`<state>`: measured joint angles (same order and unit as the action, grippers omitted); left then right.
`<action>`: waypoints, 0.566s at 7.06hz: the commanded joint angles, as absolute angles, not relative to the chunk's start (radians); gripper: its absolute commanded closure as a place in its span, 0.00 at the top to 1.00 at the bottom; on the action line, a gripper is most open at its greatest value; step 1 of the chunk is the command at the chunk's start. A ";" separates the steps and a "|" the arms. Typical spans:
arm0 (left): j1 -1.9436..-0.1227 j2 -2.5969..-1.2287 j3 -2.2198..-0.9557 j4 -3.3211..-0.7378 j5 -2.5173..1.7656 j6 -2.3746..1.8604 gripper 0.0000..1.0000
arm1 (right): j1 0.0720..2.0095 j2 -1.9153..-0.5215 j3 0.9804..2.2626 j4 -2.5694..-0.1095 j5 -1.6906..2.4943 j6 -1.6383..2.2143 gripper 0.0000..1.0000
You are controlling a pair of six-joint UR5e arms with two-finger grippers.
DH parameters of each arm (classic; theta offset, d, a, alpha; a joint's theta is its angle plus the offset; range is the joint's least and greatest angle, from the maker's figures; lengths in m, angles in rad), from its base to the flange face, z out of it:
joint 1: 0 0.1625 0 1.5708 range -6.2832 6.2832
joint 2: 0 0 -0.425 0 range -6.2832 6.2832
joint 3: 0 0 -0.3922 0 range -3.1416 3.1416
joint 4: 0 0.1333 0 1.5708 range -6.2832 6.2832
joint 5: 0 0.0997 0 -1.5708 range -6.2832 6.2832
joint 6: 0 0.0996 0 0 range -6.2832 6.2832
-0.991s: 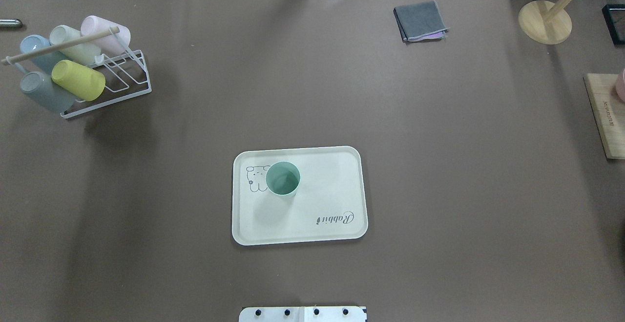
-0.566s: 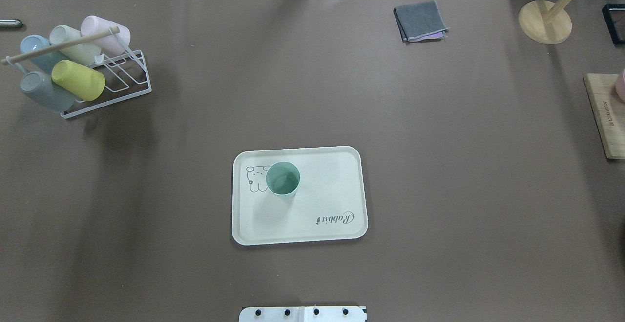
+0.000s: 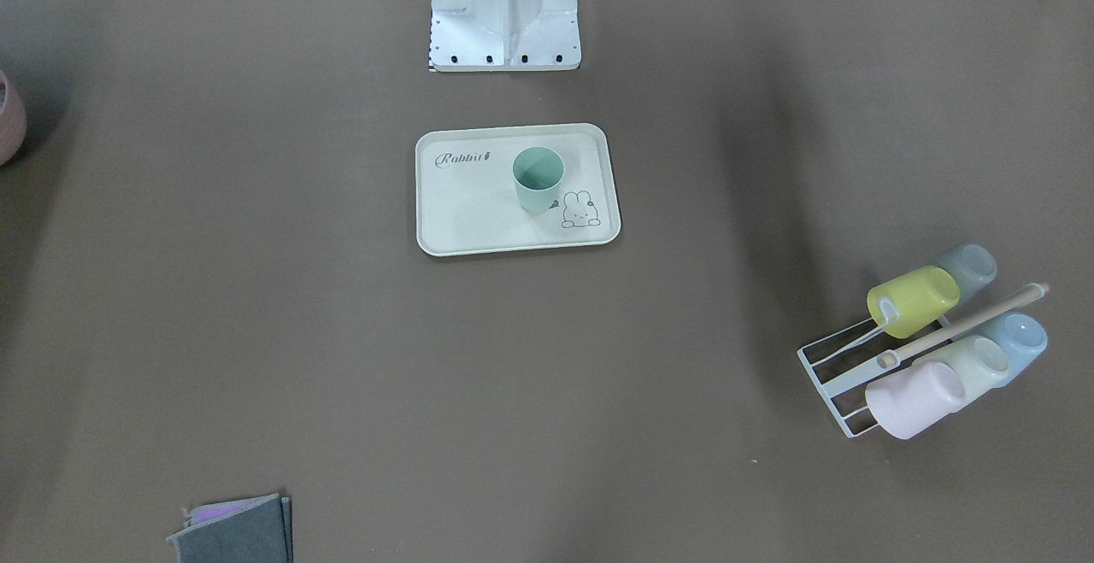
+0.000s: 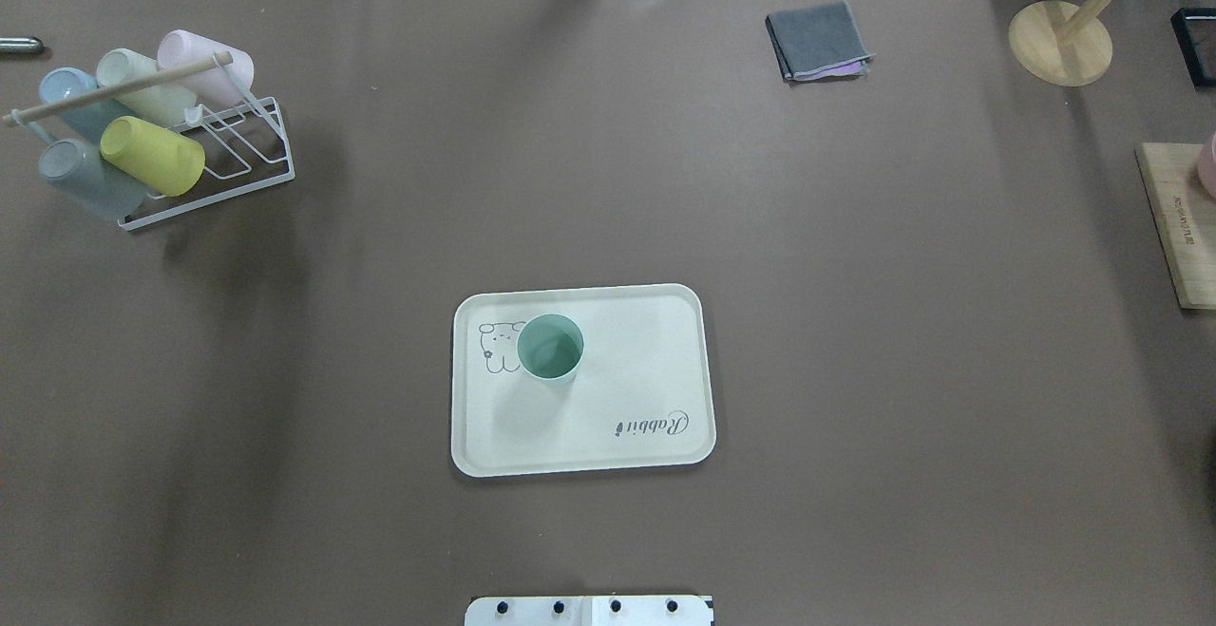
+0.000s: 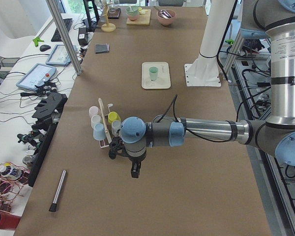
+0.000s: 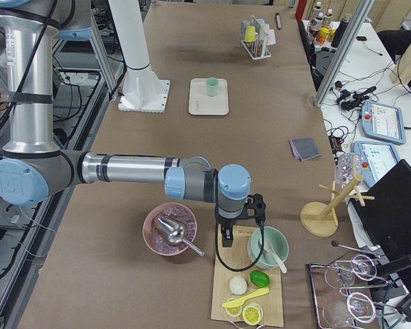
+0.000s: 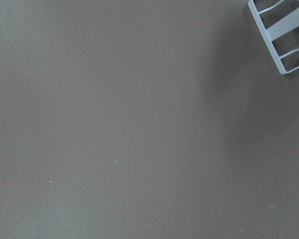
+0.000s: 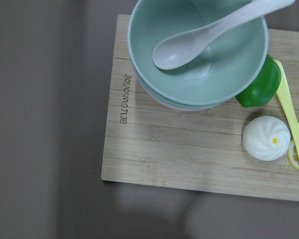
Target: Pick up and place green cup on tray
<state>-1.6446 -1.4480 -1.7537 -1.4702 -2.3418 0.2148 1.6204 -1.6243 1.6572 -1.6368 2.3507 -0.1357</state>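
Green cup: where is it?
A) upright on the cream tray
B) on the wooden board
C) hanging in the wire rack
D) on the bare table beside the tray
A: the green cup stands mouth-up inside the raised rim of the tray.

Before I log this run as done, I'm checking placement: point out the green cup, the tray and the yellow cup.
green cup (image 4: 550, 349): overhead view, its inside.
tray (image 4: 632, 374): overhead view, bare floor.
yellow cup (image 4: 154, 157): overhead view, side wall.

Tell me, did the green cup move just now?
No. In the overhead view the green cup stands in the same spot on the tray, right beside the bunny drawing, as a second ago.
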 commanded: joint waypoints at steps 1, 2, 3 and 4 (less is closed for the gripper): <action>-1.649 -1.450 -1.706 -1.489 -2.307 0.230 0.98 | 1.620 -1.621 1.664 -1.637 2.347 -0.135 1.00; -1.648 -1.457 -1.681 -1.540 -2.307 0.221 0.98 | 1.620 -1.621 1.666 -1.637 2.344 -0.135 1.00; -1.649 -1.460 -1.689 -1.543 -2.312 0.219 0.98 | 1.620 -1.623 1.667 -1.638 2.344 -0.135 1.00; -1.651 -1.459 -1.690 -1.543 -2.315 0.219 0.98 | 1.612 -1.621 1.667 -1.638 2.342 -0.135 1.00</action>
<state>-1.6491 -1.4579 -1.6916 -1.5350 -2.3113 0.2208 1.6177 -1.6220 1.6664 -1.6377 2.3441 -0.1350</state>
